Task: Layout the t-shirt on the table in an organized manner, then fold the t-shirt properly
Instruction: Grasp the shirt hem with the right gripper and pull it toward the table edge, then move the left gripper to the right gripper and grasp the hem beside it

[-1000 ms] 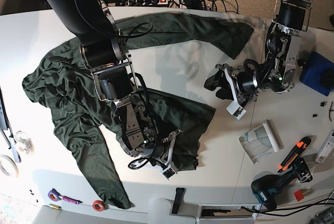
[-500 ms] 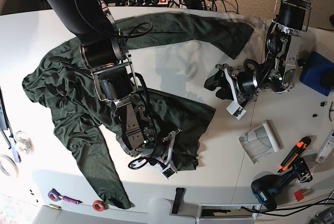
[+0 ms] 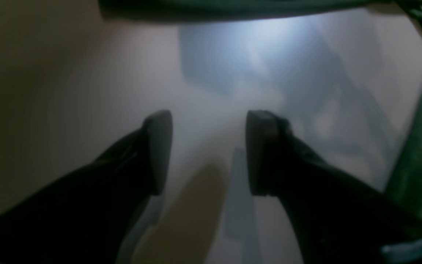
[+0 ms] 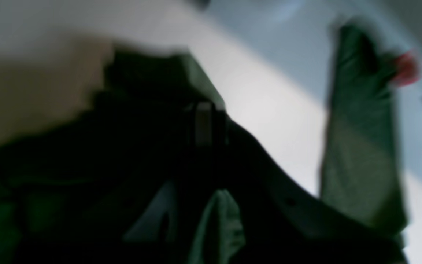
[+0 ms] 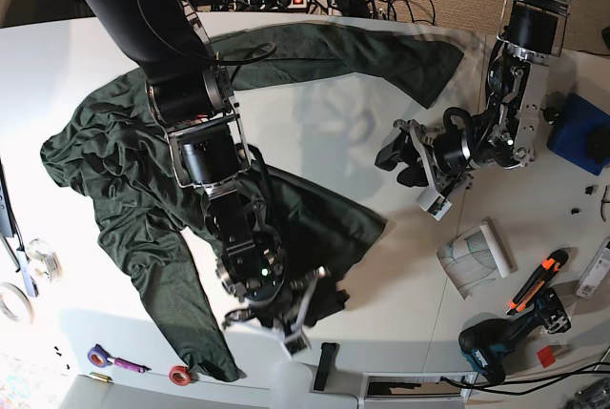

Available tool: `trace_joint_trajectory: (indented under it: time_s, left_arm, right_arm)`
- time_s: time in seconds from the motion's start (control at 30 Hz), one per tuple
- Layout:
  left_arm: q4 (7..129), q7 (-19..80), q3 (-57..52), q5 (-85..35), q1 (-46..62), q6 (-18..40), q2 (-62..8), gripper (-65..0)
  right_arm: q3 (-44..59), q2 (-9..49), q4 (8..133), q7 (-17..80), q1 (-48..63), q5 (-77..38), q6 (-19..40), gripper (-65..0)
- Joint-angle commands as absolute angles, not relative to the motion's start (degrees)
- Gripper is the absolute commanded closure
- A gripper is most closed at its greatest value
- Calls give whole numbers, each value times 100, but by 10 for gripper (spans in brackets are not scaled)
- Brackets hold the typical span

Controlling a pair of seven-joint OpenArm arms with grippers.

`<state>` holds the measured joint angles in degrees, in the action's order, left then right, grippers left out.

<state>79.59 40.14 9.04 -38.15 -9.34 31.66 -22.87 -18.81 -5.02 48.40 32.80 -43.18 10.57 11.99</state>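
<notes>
The dark green t-shirt (image 5: 114,171) lies crumpled over the left half of the white table (image 5: 315,113), one sleeve stretched along the far edge and another reaching the front edge. My right gripper (image 5: 300,306) is low over the shirt's front hem and shut on a bunch of that cloth; the right wrist view is blurred and shows dark fabric (image 4: 218,223) between the fingers. My left gripper (image 5: 400,156) hovers open over bare table to the right of the shirt, nothing between its fingers (image 3: 158,146). Green cloth (image 3: 416,157) borders that view at the top and right.
A cordless drill (image 5: 496,347), an orange-handled cutter (image 5: 536,283) and a folded white sheet (image 5: 477,256) lie at the front right. A blue box (image 5: 581,132) sits at the right edge. A red tape roll (image 5: 179,374), a purple marker (image 5: 119,362) and a black bar (image 5: 326,366) line the front edge.
My right gripper has moved toward the front edge, dragging the hem with it, so the cloth's right corner has drawn in. The left gripper has shifted slightly.
</notes>
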Motion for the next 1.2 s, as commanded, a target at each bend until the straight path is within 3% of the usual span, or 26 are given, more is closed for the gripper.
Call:
trace_joint_trajectory:
  time_s: [0.0, 0.47, 0.63, 0.77, 0.9, 1.0, 1.17]
  left_arm:
    - [8036, 3889, 882, -3918, -1048, 3190, -2333, -306]
    - [8036, 3865, 882, -3916, -1046, 3192, -2335, -306]
    - [8036, 2842, 882, -3913, -1048, 3194, -2333, -307]
    - [8036, 2117, 882, -3632, -1061, 3192, -2285, -307]
    - [8034, 2169, 886, -3124, -1229, 3155, -2008, -306]
    - [8029, 2222, 886, -3122, -1452, 2788, -1785, -306]
    - [7752, 2311, 888, -3100, -1959, 2676, -1457, -306]
  right_arm:
    - [-1872, -543, 5111, 3210, -4571, 1039, 1186, 0]
    - [-1870, -539, 6987, 4053, -4571, 604, 1173, 0]
    - [-1870, -539, 7609, 4281, -4571, 637, 980, 0]
    - [-1870, -508, 7758, 4309, -4571, 1262, 692, 0]
    - [-1865, -395, 7756, 4309, -4569, 1487, 416, 0]
    - [-1865, -381, 7758, 4300, -4569, 1551, 305, 0]
    - [-1865, -381, 7758, 4305, -4569, 2056, -401, 0]
